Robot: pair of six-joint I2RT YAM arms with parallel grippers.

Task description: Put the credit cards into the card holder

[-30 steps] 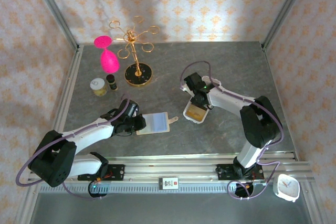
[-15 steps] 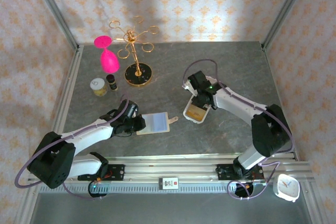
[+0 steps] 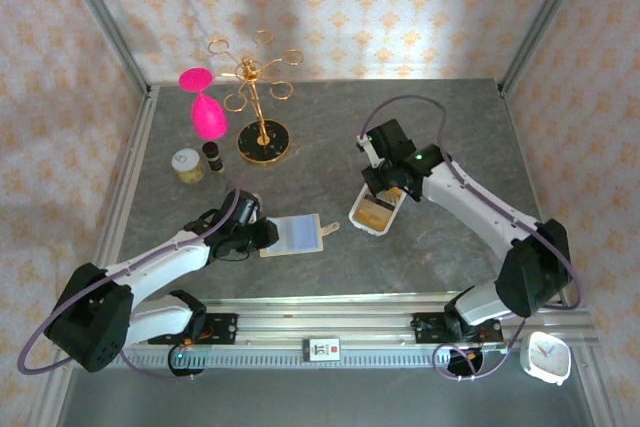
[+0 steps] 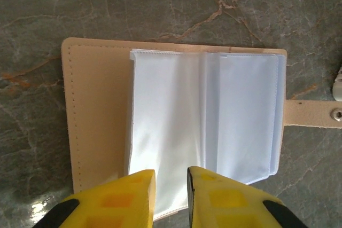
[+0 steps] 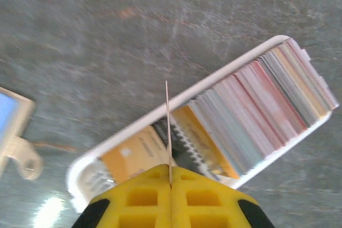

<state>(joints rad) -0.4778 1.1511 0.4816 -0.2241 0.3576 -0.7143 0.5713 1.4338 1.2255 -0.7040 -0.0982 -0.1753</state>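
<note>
The card holder (image 3: pixel 298 234) lies open on the grey table, tan cover down, clear sleeves (image 4: pixel 214 116) up, strap to the right. My left gripper (image 3: pixel 262 237) sits at its left edge; in the left wrist view the gripper (image 4: pixel 170 177) is open by a narrow gap over the sleeves' near edge. Several credit cards (image 5: pixel 256 105) stand on edge in a white tray (image 3: pixel 356 215). My right gripper (image 3: pixel 385 185) hovers over the tray; in the right wrist view the gripper (image 5: pixel 170 172) is shut on one thin card (image 5: pixel 167 126), seen edge-on above the tray (image 5: pixel 133 126).
A gold ring stand (image 3: pixel 262 137), a pink glass (image 3: pixel 206 115), a small jar (image 3: pixel 186 164) and a dark bottle (image 3: pixel 212 154) stand at the back left. A metal rail (image 3: pixel 330 312) runs along the near edge. A white clock (image 3: pixel 547 357) sits off the table, front right.
The right gripper has closed on a card and risen from the tray, shifting back and right. The left jaws have parted slightly; the card holder has stayed put.
</note>
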